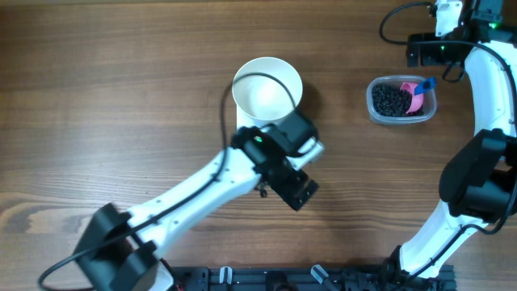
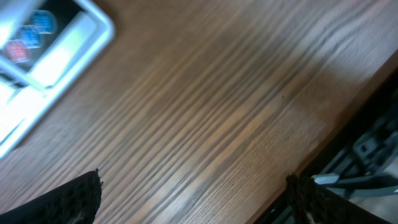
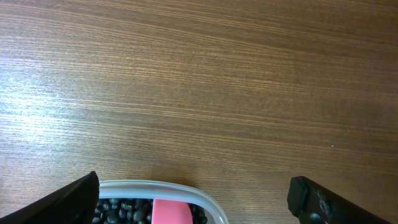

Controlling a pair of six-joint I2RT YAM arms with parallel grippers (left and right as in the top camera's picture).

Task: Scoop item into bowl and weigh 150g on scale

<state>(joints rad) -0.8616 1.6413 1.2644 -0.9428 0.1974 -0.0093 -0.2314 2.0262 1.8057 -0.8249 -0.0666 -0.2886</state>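
The white bowl [image 1: 267, 90] stands at upper centre, its inside showing plain white. The item, glossy black beans [image 1: 390, 101], fills a clear plastic tub [image 1: 373, 109] at the upper right. A corner of the scale [image 2: 59, 53] with coloured buttons shows top left in the left wrist view; from overhead my left arm hides most of it. My left gripper [image 1: 292, 192] hangs open over bare wood just in front of the bowl, fingers [image 2: 71, 202] wide apart. My right gripper [image 1: 424, 52] hovers open just behind the tub, holding nothing, and the beans [image 3: 121, 211] show between its fingers [image 3: 329, 202].
A pink scoop [image 1: 415, 95] with a blue handle rests in the tub on the beans, its pink part [image 3: 171, 213] visible low in the right wrist view. A black cable arcs over the bowl. The table's front edge and dark rail [image 2: 367, 155] lie close to the left gripper.
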